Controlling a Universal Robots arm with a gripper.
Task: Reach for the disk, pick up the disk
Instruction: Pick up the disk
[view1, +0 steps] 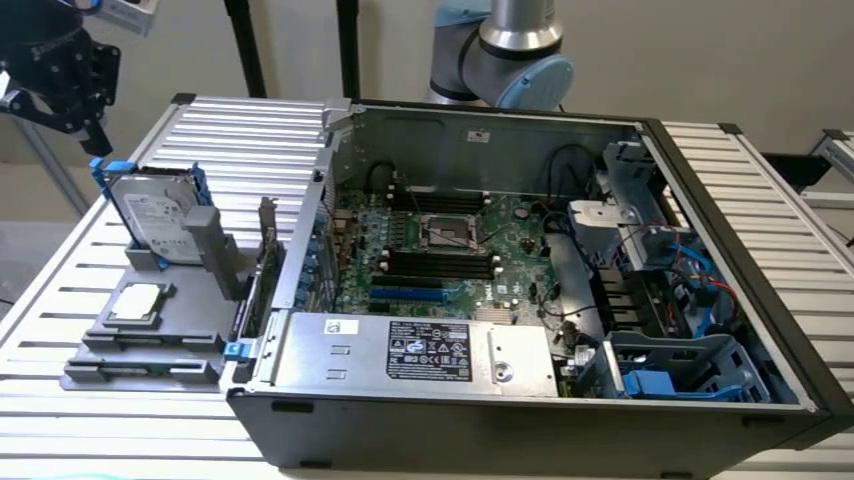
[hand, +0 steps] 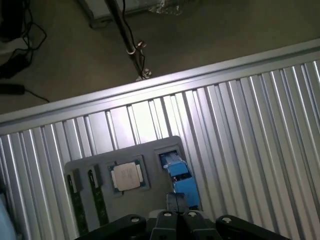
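The disk (view1: 154, 215) stands upright on its edge in a grey holder (view1: 147, 340) on the slatted table, at the exterior view's left. It is silver-grey with a white label and blue rails. My gripper (view1: 88, 135) hangs just above the disk's upper blue rail, apart from it. In the wrist view I look down on the disk (hand: 179, 177) edge-on as a narrow blue strip. The gripper (hand: 176, 201) is directly over it, its two dark fingertips pressed together with nothing between them.
A small square silver chip (view1: 139, 303) lies in the same holder, beside green memory sticks (hand: 75, 205). An open computer case (view1: 534, 270) lies to the exterior view's right of the holder. A black stand pole (hand: 125, 40) rises beyond the table edge (hand: 150, 82).
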